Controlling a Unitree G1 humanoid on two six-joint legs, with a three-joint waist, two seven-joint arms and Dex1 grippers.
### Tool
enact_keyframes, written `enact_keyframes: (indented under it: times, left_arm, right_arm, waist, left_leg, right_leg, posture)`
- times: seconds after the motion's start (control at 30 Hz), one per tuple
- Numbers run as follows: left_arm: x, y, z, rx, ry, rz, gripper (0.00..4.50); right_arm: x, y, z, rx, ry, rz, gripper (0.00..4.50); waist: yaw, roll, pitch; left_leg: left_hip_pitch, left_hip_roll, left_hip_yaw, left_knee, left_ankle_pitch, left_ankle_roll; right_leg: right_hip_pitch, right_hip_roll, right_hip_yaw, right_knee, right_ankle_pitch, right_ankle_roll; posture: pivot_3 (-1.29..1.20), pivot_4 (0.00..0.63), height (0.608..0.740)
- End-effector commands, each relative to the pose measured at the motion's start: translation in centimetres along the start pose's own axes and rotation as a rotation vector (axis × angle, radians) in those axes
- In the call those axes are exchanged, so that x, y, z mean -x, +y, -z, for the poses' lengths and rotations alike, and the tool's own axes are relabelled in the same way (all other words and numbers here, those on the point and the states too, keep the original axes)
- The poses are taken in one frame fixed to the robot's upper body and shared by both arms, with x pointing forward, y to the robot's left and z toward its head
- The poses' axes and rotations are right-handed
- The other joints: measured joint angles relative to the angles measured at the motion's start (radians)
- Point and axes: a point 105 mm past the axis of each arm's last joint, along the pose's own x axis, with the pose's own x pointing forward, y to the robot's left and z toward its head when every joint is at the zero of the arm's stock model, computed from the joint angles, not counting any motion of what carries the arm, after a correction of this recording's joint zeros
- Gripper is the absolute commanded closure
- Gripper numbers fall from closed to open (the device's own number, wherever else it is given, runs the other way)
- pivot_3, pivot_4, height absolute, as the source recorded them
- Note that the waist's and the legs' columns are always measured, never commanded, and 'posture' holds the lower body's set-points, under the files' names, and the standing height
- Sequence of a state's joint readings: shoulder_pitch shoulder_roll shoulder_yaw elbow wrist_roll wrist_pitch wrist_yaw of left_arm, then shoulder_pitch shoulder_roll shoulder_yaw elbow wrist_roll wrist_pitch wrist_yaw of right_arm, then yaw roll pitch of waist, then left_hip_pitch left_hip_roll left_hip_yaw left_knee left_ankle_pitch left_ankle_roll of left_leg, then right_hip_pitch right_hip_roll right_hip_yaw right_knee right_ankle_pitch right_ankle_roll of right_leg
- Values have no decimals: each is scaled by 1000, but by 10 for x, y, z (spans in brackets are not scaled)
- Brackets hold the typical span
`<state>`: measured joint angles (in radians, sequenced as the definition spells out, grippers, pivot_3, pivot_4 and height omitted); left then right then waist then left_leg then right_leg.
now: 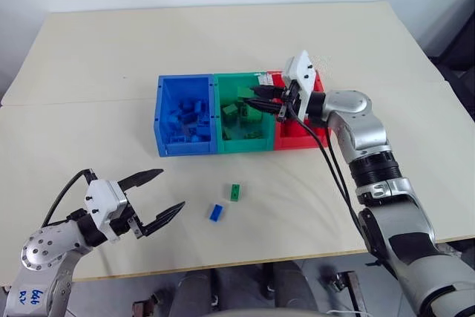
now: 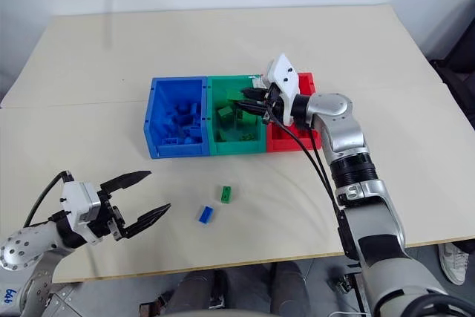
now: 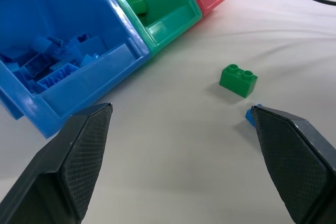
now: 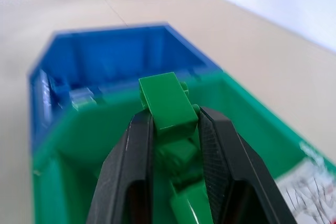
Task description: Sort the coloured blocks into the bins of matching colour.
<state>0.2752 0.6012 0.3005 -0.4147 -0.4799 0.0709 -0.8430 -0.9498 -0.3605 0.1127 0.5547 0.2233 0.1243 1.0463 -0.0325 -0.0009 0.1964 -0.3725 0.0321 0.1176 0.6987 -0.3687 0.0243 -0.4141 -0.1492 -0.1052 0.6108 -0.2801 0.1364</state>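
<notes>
Right gripper (image 4: 170,121) fingers clamp a green block (image 4: 168,103) over the green bin (image 1: 223,87): light, rigid, slick, best pinched across flat sides. Left gripper (image 1: 157,195) fingers gape apart.

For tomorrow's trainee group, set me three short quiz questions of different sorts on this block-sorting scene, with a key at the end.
1. True or false: the left gripper is clamped on a red block.
2. Which bin is the right gripper over? A) blue bin B) green bin C) red bin
3. Fill in: two loose bricks lie on the table in front of the bins, one green block and one ____ block.

Key
1. False: its jaws stand wide open and hold nothing.
2. B: it holds a green brick above the green bin, between the blue bin and the red bin.
3. Blue: the blue block.
</notes>
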Motion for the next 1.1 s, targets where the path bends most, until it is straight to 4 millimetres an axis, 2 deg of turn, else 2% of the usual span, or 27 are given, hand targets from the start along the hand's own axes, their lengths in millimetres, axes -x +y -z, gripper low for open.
enact_keyframes:
  times: [0.03, 0.1, 0.2, 0.23, 0.33, 0.43, 0.6, 0.77, 0.93, 1.1]
  left_arm:
    - [2, -1, -1, -16, -18, -13, 0]
    - [3, -1, 0, -14, -20, -18, 0]
    - [6, -1, 4, -6, -12, -24, 0]
    - [7, -1, 5, -4, -9, -25, 0]
    - [11, 2, 9, 3, 1, -33, 0]
    - [18, 11, 13, 15, 9, -50, 0]
    - [42, 27, 23, 23, 66, -122, 0]
    - [54, 37, 23, -5, 95, -146, 0]
    - [28, 30, 6, -30, 58, -28, 0]
    - [-14, 12, -14, -45, 8, 178, 0]
  right_arm:
    - [-3, 5, -18, 68, -66, -35, 1929]
    - [5, 12, -22, 73, -94, -83, 1246]
    - [33, 31, -22, 81, -149, -207, 260]
    - [42, 37, -22, 86, -169, -244, 60]
    - [75, 54, -10, 101, -167, -325, 60]
    - [103, 62, 3, 75, -162, -330, 60]
    - [147, 60, 26, 83, -142, -214, 60]
    - [173, 59, 42, 93, -78, -163, 60]
    - [183, 77, 49, 66, -39, -222, 60]
    - [197, 93, 51, 12, -7, -202, 60]
  waist:
    - [-2, 0, 0]
    - [-2, 0, 0]
    - [3, 0, 0]
    - [7, 0, 0]
    - [9, 0, 0]
    - [7, 0, 0]
    - [1, 0, 0]
    - [4, 0, 0]
    - [13, 0, 0]
    - [25, 0, 0]
  left_leg:
    - [0, 0, 0, 0, 0, 0]
    - [0, 0, 0, 0, 0, 0]
    - [0, 0, 0, 0, 0, 0]
    - [0, 0, 0, 0, 0, 0]
    - [0, 0, 0, 0, -1, 1]
    - [1, 0, 0, 1, -1, 1]
    - [3, -1, 0, 0, -1, 0]
    - [3, 0, 1, 1, -1, 0]
    - [3, 2, 0, 1, -1, 0]
    - [3, 1, 0, 1, -1, 0]
  right_leg:
    - [0, 0, 0, 0, 0, 0]
    - [0, 1, -1, 0, 0, 0]
    - [0, 1, -1, 0, 0, 0]
    - [0, 1, -1, 0, 0, 0]
    - [2, 0, -2, -2, 0, 0]
    - [2, 0, -2, -3, 1, 1]
    - [2, 1, -1, -2, 1, 1]
    - [2, 0, -1, -1, 1, 1]
    - [2, -1, -1, -1, 1, 1]
    - [2, -1, -1, -1, 1, 1]
  posture:
    - [0, 150, 740]
    - [0, 150, 740]
    - [0, 150, 740]
    - [0, 150, 740]
    - [0, 150, 740]
    - [0, 150, 740]
    - [0, 150, 740]
    - [0, 150, 740]
    - [0, 150, 740]
    - [0, 150, 740]
